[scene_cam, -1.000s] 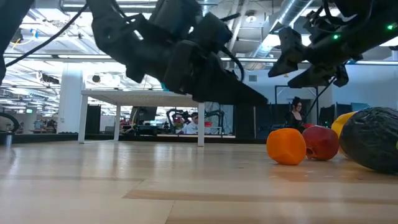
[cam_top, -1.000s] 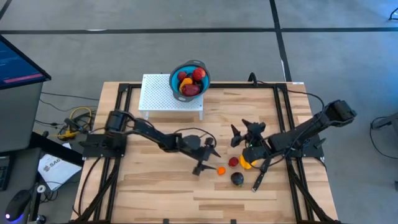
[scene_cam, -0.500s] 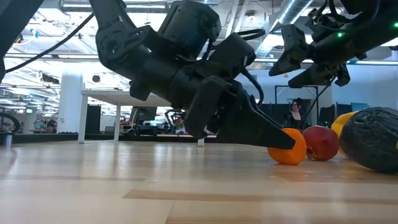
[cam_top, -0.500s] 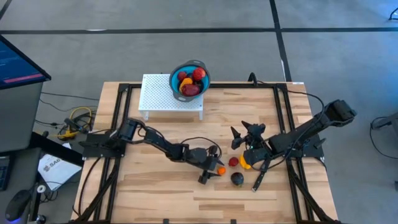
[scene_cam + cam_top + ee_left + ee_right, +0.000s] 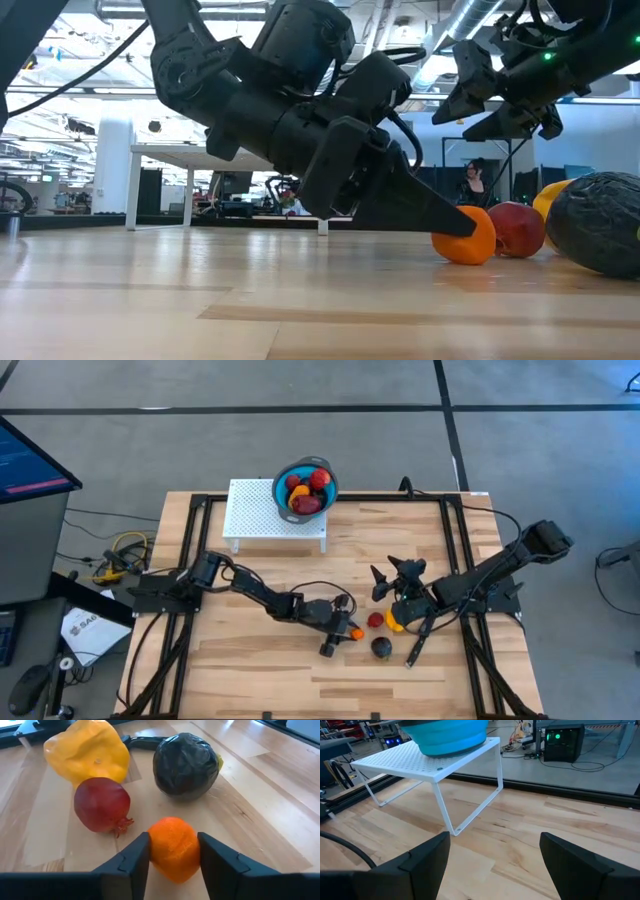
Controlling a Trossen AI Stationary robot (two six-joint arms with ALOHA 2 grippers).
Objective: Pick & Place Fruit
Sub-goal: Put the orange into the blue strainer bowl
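Orange toy fruit (image 5: 173, 848) sits low on the table between the left gripper (image 5: 172, 857) fingers, apparently clamped for lifting to the blue bowl (image 5: 305, 485); right gripper (image 5: 390, 574) waits spread wide above the remaining fruit.

Probably a robotics lab: bare ceiling ducts (image 5: 470, 25), distant workbenches (image 5: 230, 155) and a computer tower (image 5: 563, 742) on grey floor.

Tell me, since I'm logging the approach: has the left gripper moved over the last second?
Yes. The left gripper went away from the white perforated shelf to the small orange fruit.
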